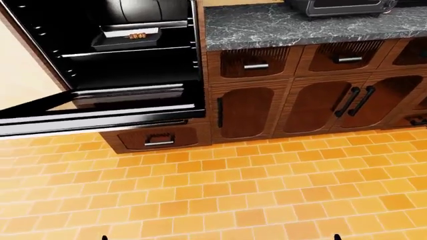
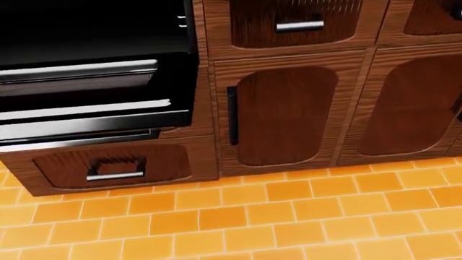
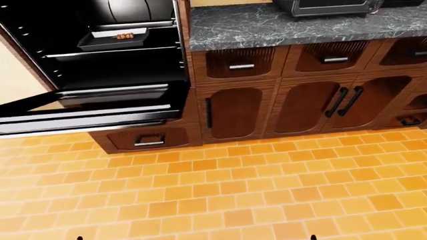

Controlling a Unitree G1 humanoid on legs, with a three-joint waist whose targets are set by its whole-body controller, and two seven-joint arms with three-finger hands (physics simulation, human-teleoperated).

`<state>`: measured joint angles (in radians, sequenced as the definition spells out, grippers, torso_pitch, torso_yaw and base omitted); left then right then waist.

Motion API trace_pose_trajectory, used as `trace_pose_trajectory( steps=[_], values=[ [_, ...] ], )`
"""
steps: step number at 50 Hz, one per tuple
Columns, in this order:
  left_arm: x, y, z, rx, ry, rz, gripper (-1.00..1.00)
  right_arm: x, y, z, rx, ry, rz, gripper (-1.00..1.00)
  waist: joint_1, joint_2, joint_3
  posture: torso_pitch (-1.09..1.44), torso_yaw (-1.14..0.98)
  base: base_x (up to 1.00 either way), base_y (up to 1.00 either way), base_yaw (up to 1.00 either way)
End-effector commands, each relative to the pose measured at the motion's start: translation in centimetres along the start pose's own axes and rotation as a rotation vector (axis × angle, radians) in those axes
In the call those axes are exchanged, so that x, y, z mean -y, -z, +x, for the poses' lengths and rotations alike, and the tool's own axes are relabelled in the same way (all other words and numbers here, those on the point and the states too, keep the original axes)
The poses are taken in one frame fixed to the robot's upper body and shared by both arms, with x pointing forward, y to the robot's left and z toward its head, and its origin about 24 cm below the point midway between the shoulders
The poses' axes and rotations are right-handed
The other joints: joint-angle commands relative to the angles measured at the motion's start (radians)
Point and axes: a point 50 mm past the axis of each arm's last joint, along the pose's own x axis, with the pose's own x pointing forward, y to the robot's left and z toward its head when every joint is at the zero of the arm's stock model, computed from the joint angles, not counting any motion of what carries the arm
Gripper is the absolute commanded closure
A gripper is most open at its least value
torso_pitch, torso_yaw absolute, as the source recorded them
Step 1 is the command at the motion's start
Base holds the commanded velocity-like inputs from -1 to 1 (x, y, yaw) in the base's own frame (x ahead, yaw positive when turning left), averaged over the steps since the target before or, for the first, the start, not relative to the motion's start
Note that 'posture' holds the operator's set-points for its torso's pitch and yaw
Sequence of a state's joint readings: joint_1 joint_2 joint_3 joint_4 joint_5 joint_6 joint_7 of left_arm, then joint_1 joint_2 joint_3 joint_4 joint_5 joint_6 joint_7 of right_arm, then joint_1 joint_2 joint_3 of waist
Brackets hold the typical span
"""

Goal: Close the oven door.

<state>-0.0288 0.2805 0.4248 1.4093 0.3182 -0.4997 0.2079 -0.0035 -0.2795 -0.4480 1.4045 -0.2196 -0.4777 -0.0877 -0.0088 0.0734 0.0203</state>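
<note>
Oven door point(image 1: 100, 111): is being shown dropped open, lying near level at the left of the left-eye view, above a wooden drawer point(image 1: 158, 138). Baking tray point(image 1: 126, 38): is being carried on a rack inside the oven cavity. Hands: neither is being shown, so finger state cannot be told.

Oven door point(image 1: 100, 112) cut off at the left-eye view's left edge, oven cavity point(image 1: 126, 45) cropped at the top, food on the tray point(image 1: 126, 37) too small to identify, countertop appliance point(image 1: 340, 7) cut by the top edge, both hands out of view.
</note>
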Motion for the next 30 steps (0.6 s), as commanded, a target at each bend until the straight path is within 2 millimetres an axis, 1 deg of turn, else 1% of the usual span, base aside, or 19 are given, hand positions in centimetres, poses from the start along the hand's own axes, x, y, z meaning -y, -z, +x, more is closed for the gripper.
trace_pose_trajectory(
  steps=[1,2,3,6,9,12,14,15,16,17,18,19,21,22,25,27,28,29,30],
  values=[
    [-0.55,-0.68,0.3,0.035,-0.025,-0.006,-1.0,0.36,-0.55,0.17,0.032,0.01,-0.004,-1.0,0.003,0.003,-0.018,0.0,0.0,0.0,0.33,0.0],
    [-0.55,-0.67,0.29,0.037,-0.026,-0.005,-1.0,0.38,-0.59,0.2,0.031,0.009,-0.004,-1.0,0.006,-0.006,-0.004,0.0,0.0,0.0,0.33,0.0],
    [-0.55,-0.67,0.28,0.038,-0.026,-0.002,-1.0,0.41,-0.62,0.22,0.031,0.009,-0.004,-1.0,0.009,-0.011,0.003,0.0,0.0,0.0,0.33,0.0],
    [-0.53,-0.65,0.27,0.037,-0.027,-0.001,-1.0,0.41,-0.61,0.22,0.03,0.01,-0.002,-1.0,0.009,-0.038,0.001,0.0,0.0,0.0,0.33,0.0],
    [-0.53,-0.62,0.25,0.037,-0.027,0.0,-1.0,0.44,-0.59,0.21,0.029,0.01,0.001,-1.0,0.005,-0.064,0.007,0.0,0.0,0.0,0.33,0.0],
    [-0.57,-0.65,0.27,0.037,-0.027,0.002,-1.0,0.38,-0.55,0.18,0.03,0.01,0.0,-1.0,0.003,-0.097,0.007,0.0,0.0,0.0,0.33,0.0],
    [-0.58,-0.67,0.29,0.037,-0.027,0.002,-1.0,0.42,-0.57,0.2,0.029,0.009,0.001,-1.0,0.002,-0.127,0.007,0.0,0.0,0.0,0.34,0.0],
    [-0.58,-0.68,0.29,0.037,-0.027,0.001,-1.0,0.42,-0.58,0.21,0.028,0.009,0.0,-1.0,0.001,-0.148,0.004,0.0,0.0,0.0,0.33,0.0],
    [-0.6,-0.73,0.33,0.037,-0.027,0.001,-1.0,0.4,-0.59,0.21,0.029,0.009,0.001,-1.0,-0.004,-0.178,-0.006,0.0,0.0,0.0,0.34,0.0],
    [-0.61,-0.74,0.34,0.037,-0.027,0.002,-1.0,0.39,-0.55,0.19,0.028,0.009,0.002,-1.0,-0.011,-0.128,0.003,0.0,0.0,0.0,0.33,0.0],
    [-0.61,-0.77,0.36,0.037,-0.027,0.001,-1.0,0.36,-0.47,0.15,0.028,0.01,0.003,-1.0,-0.008,-0.139,0.001,0.0,0.0,0.0,0.34,0.0],
    [-0.6,-0.76,0.35,0.037,-0.027,0.001,-1.0,0.34,-0.47,0.14,0.028,0.01,0.003,-1.0,-0.011,-0.144,-0.001,0.0,0.0,0.0,0.34,0.0],
    [-0.59,-0.72,0.31,0.038,-0.028,0.001,-1.0,0.34,-0.46,0.14,0.028,0.009,0.004,-1.0,-0.011,-0.14,-0.007,0.0,0.0,0.0,0.33,0.0],
    [-0.59,-0.71,0.31,0.037,-0.028,0.0,-1.0,0.37,-0.46,0.14,0.027,0.01,0.004,-1.0,-0.01,-0.132,-0.005,0.0,0.0,0.0,0.33,0.0],
    [-0.6,-0.71,0.31,0.038,-0.028,-0.001,-1.0,0.41,-0.5,0.18,0.026,0.009,0.005,-1.0,-0.008,-0.093,0.005,0.0,0.0,0.0,0.33,0.0],
    [-0.61,-0.75,0.35,0.037,-0.028,-0.001,-1.0,0.43,-0.51,0.19,0.025,0.009,0.003,-1.0,-0.007,-0.053,0.005,0.0,0.0,0.0,0.33,0.0],
    [-0.61,-0.76,0.35,0.037,-0.028,-0.001,-1.0,0.43,-0.52,0.19,0.025,0.009,0.003,-1.0,-0.006,-0.023,0.001,0.0,0.0,0.0,0.33,0.0],
    [-0.6,-0.75,0.34,0.037,-0.028,-0.001,-1.0,0.44,-0.49,0.18,0.025,0.009,0.003,-1.0,-0.001,0.022,-0.013,0.0,0.0,0.0,0.34,0.0],
    [-0.6,-0.76,0.34,0.038,-0.028,-0.002,-1.0,0.44,-0.47,0.17,0.025,0.009,0.003,-1.0,0.002,0.006,-0.015,0.0,0.0,0.0,0.34,0.0]
  ],
)
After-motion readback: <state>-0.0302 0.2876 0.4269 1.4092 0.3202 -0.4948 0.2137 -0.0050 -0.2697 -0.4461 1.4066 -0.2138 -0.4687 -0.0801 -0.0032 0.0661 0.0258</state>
